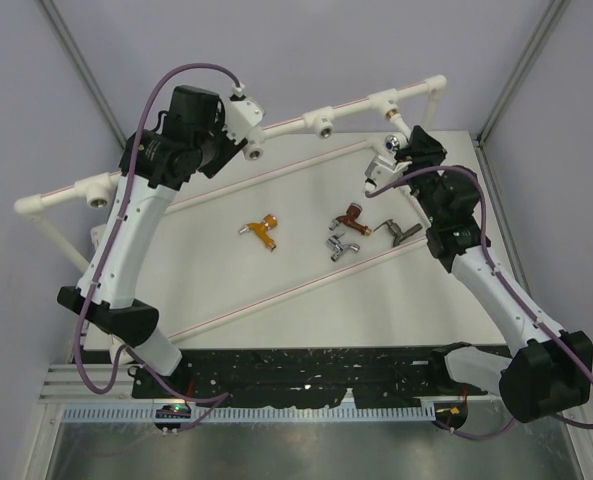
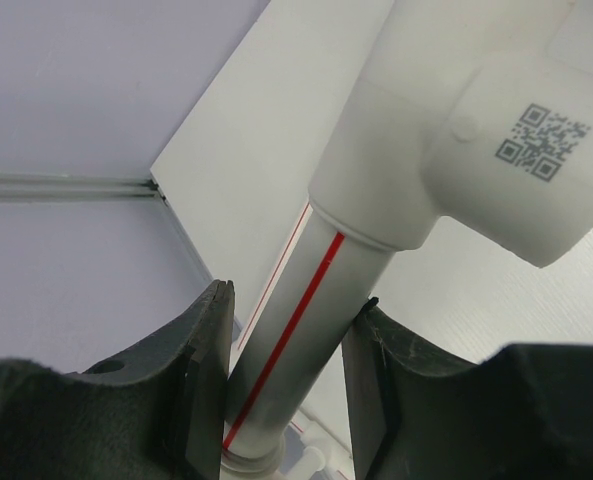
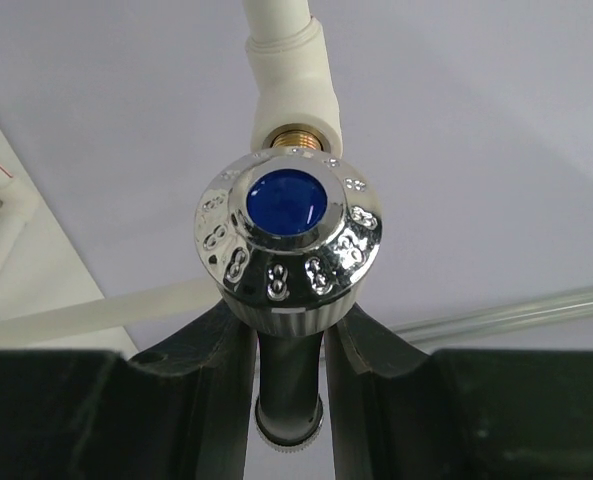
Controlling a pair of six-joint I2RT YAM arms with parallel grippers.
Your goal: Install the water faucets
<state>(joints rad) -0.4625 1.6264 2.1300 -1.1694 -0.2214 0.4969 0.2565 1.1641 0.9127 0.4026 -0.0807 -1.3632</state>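
Right hand: clamped on blue-capped chrome-knobbed faucet | faucet sits at far-right tee socket, long axis running straight ahead from hand into brass ring, seating depth hidden | left hand: grasping frame pipe, likely bracing

Bright, even overhead light; we see soft shadows on the bench. Glare spots the chrome-topped faucet. Jaws blur near the lens; pipe shaded between them.
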